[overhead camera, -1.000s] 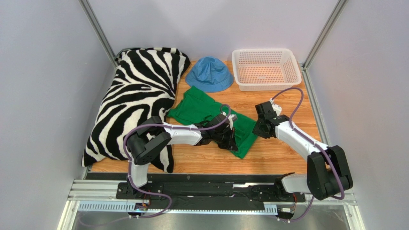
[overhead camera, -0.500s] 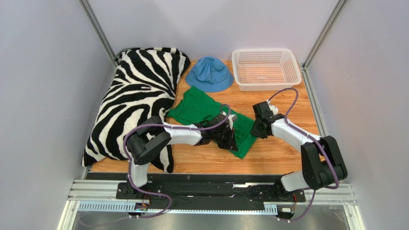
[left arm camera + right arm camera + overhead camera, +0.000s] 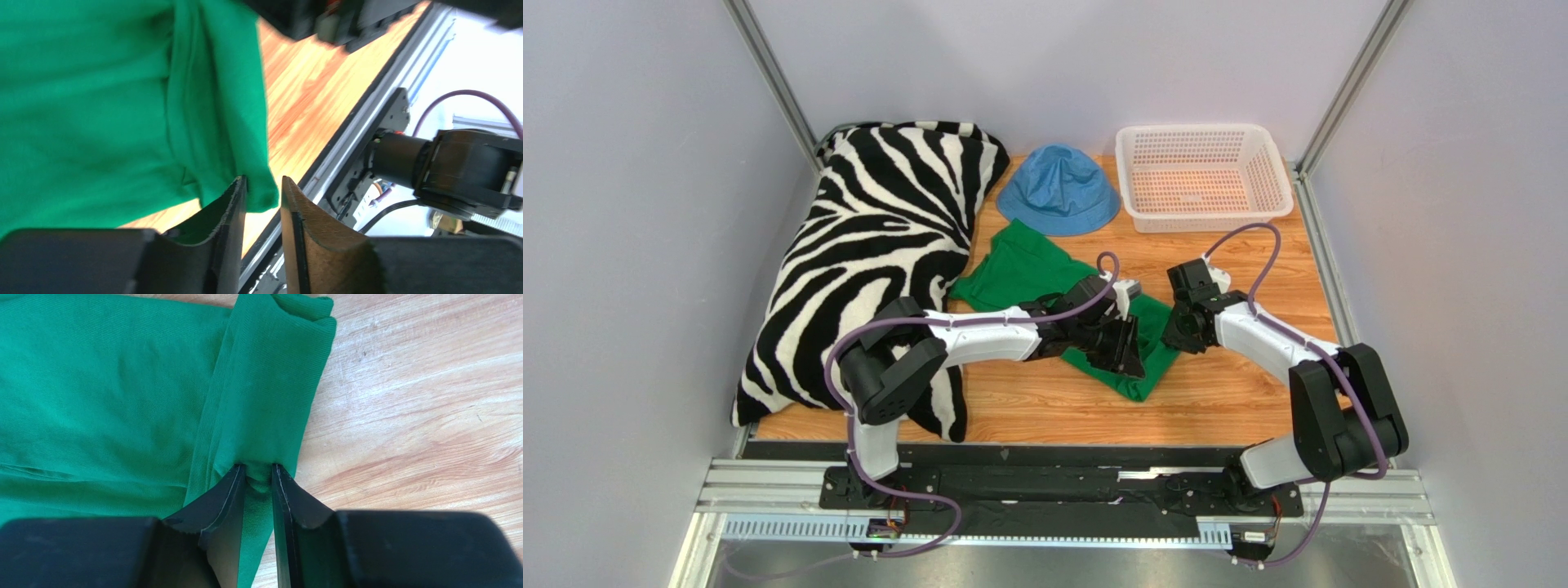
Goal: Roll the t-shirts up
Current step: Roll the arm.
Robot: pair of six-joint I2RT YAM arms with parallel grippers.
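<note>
The bright green t-shirt [image 3: 1020,276] lies crumpled on the wooden table between the two arms, its right part folded over. My left gripper [image 3: 1124,349] sits over the shirt's near right part. In the left wrist view its jaws [image 3: 263,187] stand apart, and a corner of the t-shirt [image 3: 92,110] lies on the table below their tips. My right gripper [image 3: 1179,328] is at the shirt's right edge. In the right wrist view it [image 3: 258,471] stands part open, pressed down on a folded band of the t-shirt [image 3: 110,386], with green cloth bunched between the fingers.
A large zebra-striped pillow [image 3: 879,245] fills the left side of the table, partly under the left arm. A blue bucket hat [image 3: 1058,188] lies behind the shirt. A white mesh basket [image 3: 1205,222] stands at the back right. The black base rail [image 3: 1051,459] runs along the near edge.
My left gripper has gone from shut to open and risen a little over the shirt. My right gripper came down a little at the shirt's edge and stays part open.
</note>
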